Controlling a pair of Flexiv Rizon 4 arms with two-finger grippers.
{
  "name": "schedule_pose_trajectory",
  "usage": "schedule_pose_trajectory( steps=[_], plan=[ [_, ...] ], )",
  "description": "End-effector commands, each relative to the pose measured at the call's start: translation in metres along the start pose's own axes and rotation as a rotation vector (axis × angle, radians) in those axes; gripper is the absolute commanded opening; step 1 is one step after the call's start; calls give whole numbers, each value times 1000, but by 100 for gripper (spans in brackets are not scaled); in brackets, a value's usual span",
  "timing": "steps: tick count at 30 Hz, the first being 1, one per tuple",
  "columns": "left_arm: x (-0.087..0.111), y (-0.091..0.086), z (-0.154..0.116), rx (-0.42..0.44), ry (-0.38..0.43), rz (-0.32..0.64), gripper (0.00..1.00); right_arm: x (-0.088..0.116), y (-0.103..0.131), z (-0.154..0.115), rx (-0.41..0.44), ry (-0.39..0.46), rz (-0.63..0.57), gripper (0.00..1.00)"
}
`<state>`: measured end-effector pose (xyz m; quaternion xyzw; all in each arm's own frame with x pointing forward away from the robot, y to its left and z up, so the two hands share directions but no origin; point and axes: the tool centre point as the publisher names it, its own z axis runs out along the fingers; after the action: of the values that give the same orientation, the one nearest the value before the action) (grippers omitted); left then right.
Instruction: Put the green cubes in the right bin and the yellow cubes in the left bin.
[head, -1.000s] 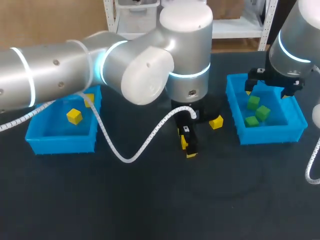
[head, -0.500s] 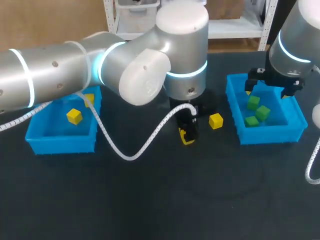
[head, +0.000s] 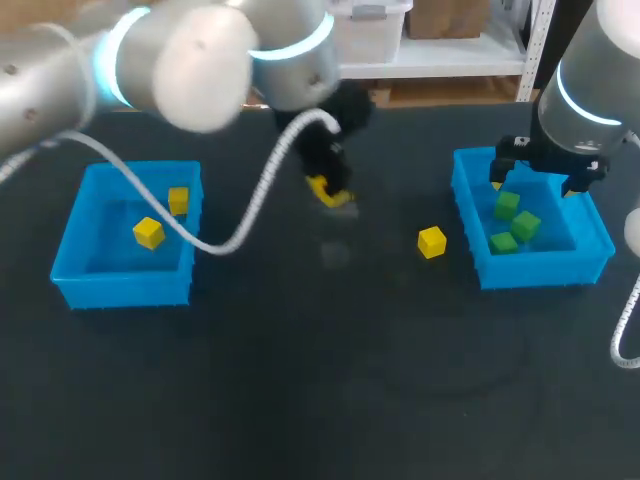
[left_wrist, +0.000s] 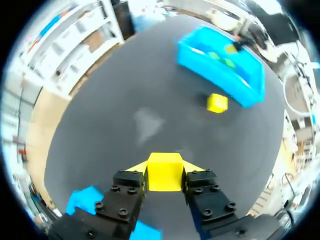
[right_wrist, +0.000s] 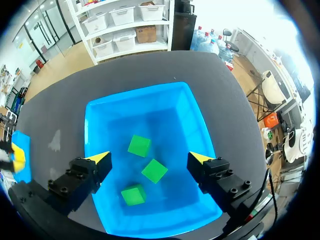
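Table (head: 300, 400) holds two blue bins | left bin (head: 120, 288) has two yellow cubes (head: 149, 232); right bin (head: 545, 270) has three green cubes (right_wrist: 139, 145) | left gripper (left_wrist: 164, 175), up over the table, pinches the held cube (left_wrist: 164, 170) tight; right gripper (right_wrist: 150, 159) hangs wide open over the right bin, empty | loose cube (head: 432, 242) sits near the right bin; looks light and hard; grab its flat sides

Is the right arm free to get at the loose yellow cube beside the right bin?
Probably yes. The right gripper hangs open and empty over the bin; the cube sits in the open just outside its wall.
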<state>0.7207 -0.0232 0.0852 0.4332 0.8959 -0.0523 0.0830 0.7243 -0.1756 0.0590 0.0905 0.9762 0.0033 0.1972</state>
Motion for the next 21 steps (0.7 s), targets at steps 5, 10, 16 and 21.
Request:
schedule_pose_trajectory(
  steps=[5,10,16,21],
  plan=[
    [73,62,-39,-49,-71,-154,0,1,0,0,0,-4,1,100],
    [115,86,-44,-77,-49,-254,0,1,0,0,0,-4,1,100],
    [156,95,-38,-80,-21,-362,0,1,0,0,0,-4,1,100],
    [187,100,-25,-76,22,-451,0,1,0,0,0,-4,1,100]
  ],
)
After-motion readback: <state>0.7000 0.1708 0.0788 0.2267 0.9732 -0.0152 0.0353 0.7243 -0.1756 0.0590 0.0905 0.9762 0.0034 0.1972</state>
